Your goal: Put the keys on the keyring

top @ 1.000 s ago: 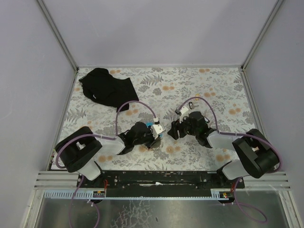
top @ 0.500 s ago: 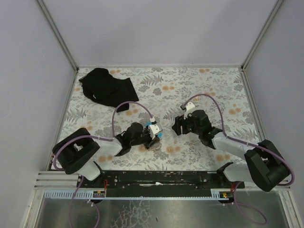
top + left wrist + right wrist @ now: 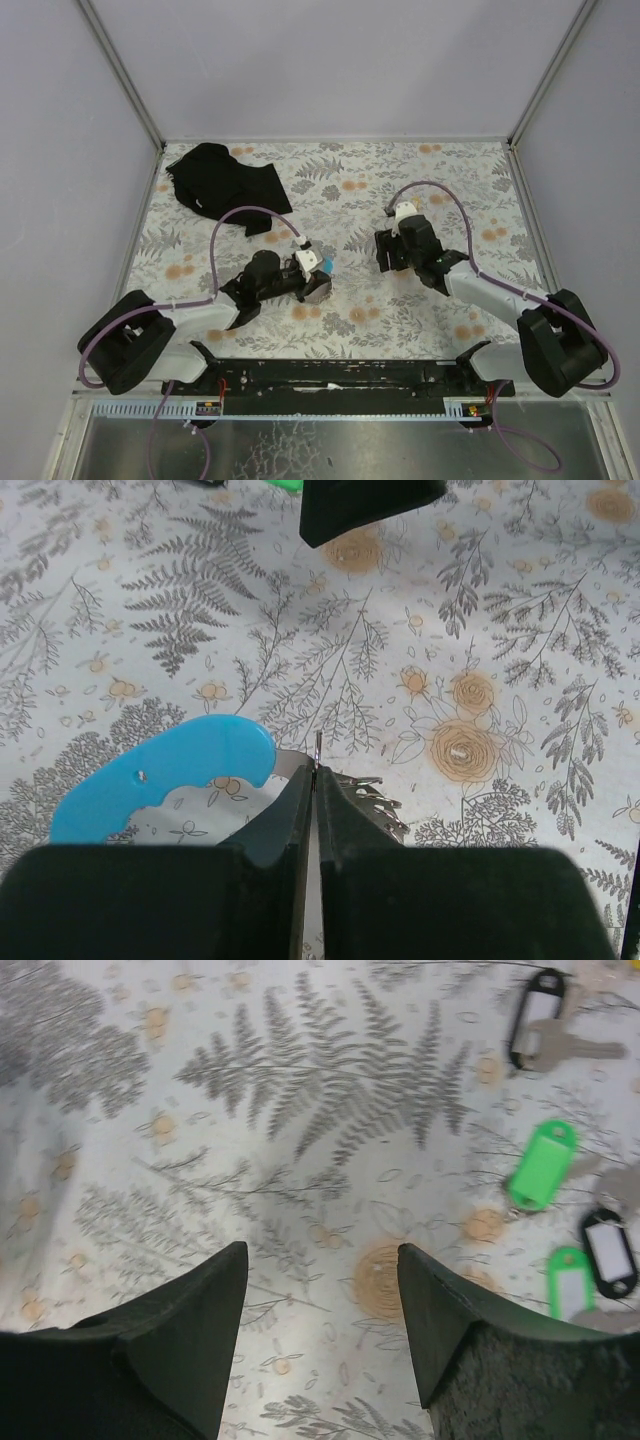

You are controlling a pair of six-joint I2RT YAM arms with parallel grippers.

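Observation:
The light-blue keyring (image 3: 160, 775) lies low over the floral table, and its thin grey metal part (image 3: 317, 748) is pinched between my left gripper's (image 3: 316, 772) shut jaws. From above, the keyring (image 3: 325, 264) shows at the left gripper (image 3: 318, 277). My right gripper (image 3: 320, 1260) is open and empty over bare table. Keys lie to its right: a green-tagged key (image 3: 541, 1165), a black-tagged key (image 3: 535, 1020), another black tag (image 3: 610, 1250) and a second green tag (image 3: 570, 1282). In the top view the right gripper (image 3: 385, 250) hides the keys.
A black cloth (image 3: 225, 185) lies at the table's back left. A finger of the right gripper (image 3: 365, 505) shows at the top of the left wrist view, with a bit of green tag (image 3: 285, 484) beside it. Grey walls bound the table.
My left gripper has risen with the keyring still in it. My right gripper has moved up and to the right, away from the left one.

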